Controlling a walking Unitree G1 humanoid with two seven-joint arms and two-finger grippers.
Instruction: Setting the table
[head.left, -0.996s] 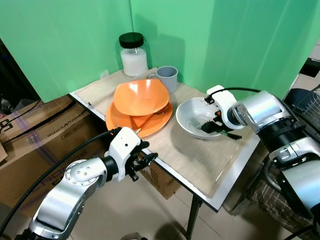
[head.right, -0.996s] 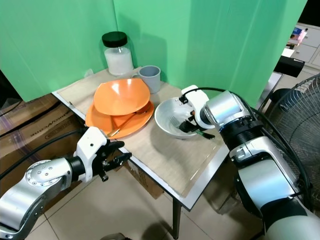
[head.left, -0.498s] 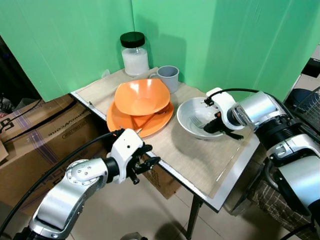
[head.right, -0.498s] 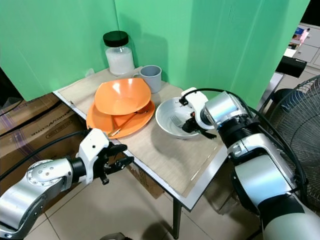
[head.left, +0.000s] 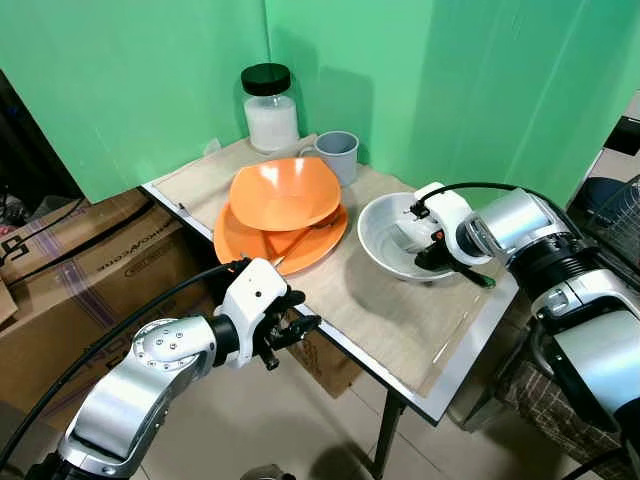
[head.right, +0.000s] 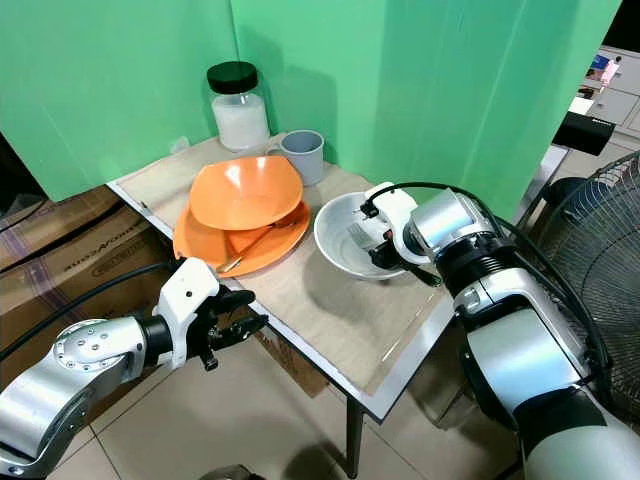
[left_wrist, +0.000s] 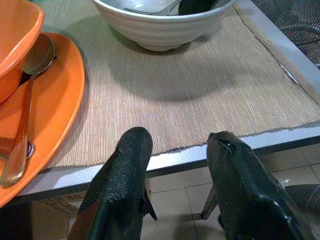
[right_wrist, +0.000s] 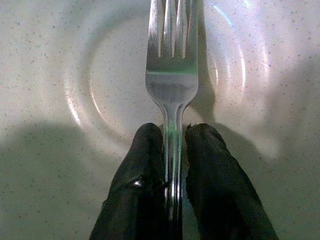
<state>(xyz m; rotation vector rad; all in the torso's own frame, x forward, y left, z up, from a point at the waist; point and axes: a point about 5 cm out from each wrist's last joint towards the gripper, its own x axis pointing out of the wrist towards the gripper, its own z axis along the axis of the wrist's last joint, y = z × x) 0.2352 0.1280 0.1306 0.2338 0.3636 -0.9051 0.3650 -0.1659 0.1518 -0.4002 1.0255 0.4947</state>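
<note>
A white bowl (head.left: 385, 250) stands on the woven mat at the table's right side. Inside it lies a silver fork (right_wrist: 172, 75), tines pointing away from the wrist. My right gripper (right_wrist: 172, 134) reaches into the bowl from the right (head.left: 432, 258) and is shut on the fork's handle. An orange bowl (head.left: 283, 190) sits on an orange plate (head.left: 240, 245) with a spoon (left_wrist: 25, 110) beside it. My left gripper (left_wrist: 175, 145) is open and holds nothing, just beyond the table's front edge (head.left: 298, 325).
A grey mug (head.left: 336, 155) and a black-lidded jar (head.left: 268, 108) of white powder stand at the table's back by the green screen. Cardboard boxes (head.left: 70, 270) sit on the floor to the left. A fan (head.right: 600, 270) stands at the right.
My right gripper has shifted slightly toward the bowl's right side with the fork in its grip. The left gripper has hardly moved.
</note>
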